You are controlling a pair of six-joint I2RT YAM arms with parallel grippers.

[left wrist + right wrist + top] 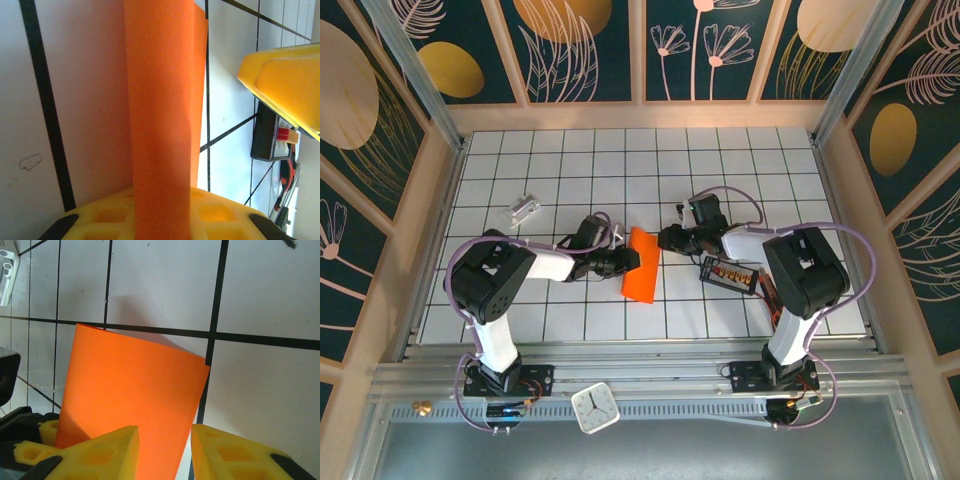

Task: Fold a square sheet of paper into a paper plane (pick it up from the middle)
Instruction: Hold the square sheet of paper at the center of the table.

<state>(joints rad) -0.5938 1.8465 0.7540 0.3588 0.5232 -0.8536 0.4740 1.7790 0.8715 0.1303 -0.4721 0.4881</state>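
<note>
Orange paper sheet, folded over on itself, is flanked by two robot grippers on a white gridded table.
From left: a small clear-and-silvery block lies well apart on the tiles. The left gripper has its yellow foam pads clamped on the sheet's left edge, and the doubled paper runs away from them with one layer's edge showing behind the other. The sheet is at mid-table, skewed to the grid lines. The right gripper meets its far right corner, yellow fingers apart and straddling one edge. A small black rectangular tray of red-orange bits rests nearby, further right.
</note>
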